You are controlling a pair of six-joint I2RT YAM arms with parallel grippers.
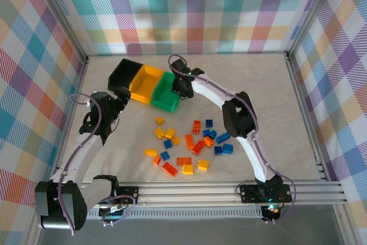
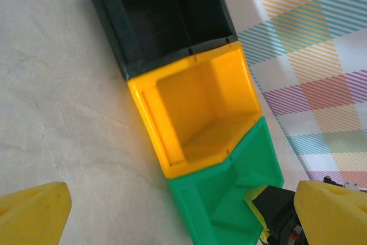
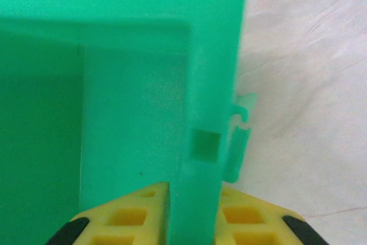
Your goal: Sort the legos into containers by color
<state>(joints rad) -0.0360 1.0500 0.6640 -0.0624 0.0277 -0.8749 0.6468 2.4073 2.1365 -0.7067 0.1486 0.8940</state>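
Right gripper (image 3: 192,213) pressed together on the green bin (image 3: 198,78): its side wall is pinched between my fingers. Left gripper (image 1: 118,99) spread wide, empty, just beside the black bin (image 1: 121,74).

Bin row runs diagonally, black far-left to green near-right; I hold the green end.

Legos (image 1: 196,127) lie loose on the counter (image 1: 264,84), towards my bases from the bins; right arm looks nearer.

No brand or writing legible.
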